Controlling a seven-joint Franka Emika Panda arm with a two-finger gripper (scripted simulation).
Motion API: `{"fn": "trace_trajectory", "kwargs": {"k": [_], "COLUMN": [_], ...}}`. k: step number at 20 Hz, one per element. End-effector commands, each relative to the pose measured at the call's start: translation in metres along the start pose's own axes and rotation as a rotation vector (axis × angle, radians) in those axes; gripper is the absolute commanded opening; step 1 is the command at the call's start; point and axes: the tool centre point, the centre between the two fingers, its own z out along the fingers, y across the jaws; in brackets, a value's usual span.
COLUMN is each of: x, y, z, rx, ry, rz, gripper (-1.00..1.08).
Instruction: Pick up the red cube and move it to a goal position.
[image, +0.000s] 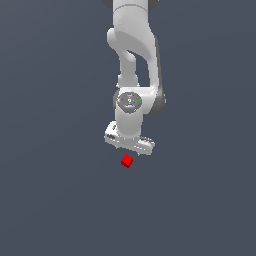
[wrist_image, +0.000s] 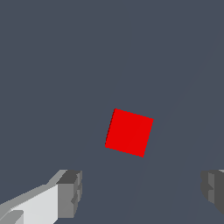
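Observation:
The red cube (image: 127, 161) is a tiny bright red block on the dark grey floor, just in front of and below the white gripper (image: 131, 148) in the exterior view. In the wrist view the cube (wrist_image: 129, 132) lies slightly rotated, ahead of the gap between the two grey fingertips (wrist_image: 70, 193). The jaws stand wide apart with nothing between them. The gripper (wrist_image: 142, 192) is open and above the cube, not touching it.
The plain dark grey floor (image: 55, 190) extends all around. The white arm (image: 134, 60) reaches down from the top of the exterior view. No other object shows.

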Motion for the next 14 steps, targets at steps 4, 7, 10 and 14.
{"fn": "trace_trajectory", "kwargs": {"k": [4,7,10,14], "x": [0.012,0.018,0.022,0.025], "y": [-0.002,-0.003,-0.003,-0.003], "z": [0.034,0.047,0.057,0.064], "rx": [0.007,0.011,0.013,0.015], "ry": [0.005,0.007,0.008,0.008], "rz": [0.137,0.192,0.233,0.263], "gripper": [1.0,1.0,1.0,1.0]}}
